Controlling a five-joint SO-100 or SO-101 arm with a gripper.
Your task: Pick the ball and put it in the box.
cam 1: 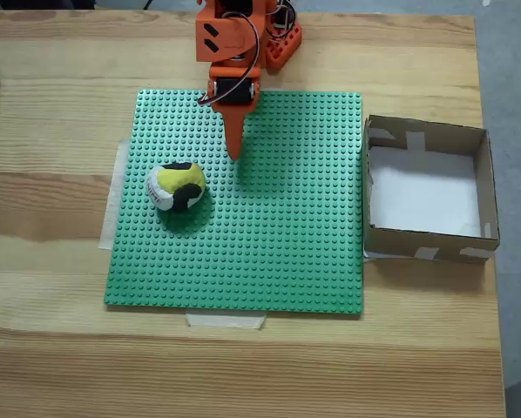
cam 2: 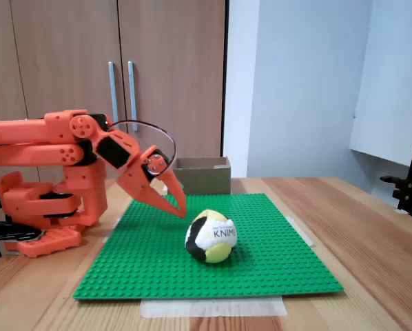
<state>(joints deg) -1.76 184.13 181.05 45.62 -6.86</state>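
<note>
The ball (cam 2: 211, 236) looks like soft stitched cloth, matt. The box (cam 1: 481, 187) is plain brown cardboard with pale tape. The studded green plastic baseplate (cam 1: 278, 226) lies on grained wood table (cam 1: 60, 131).

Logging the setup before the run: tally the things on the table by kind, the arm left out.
Balls: 1, the ball on the green studded baseplate.
Boxes: 1, the box beside the plate.
Baseplates: 1, the green studded baseplate, taped to the table.
Total: 3.
</note>
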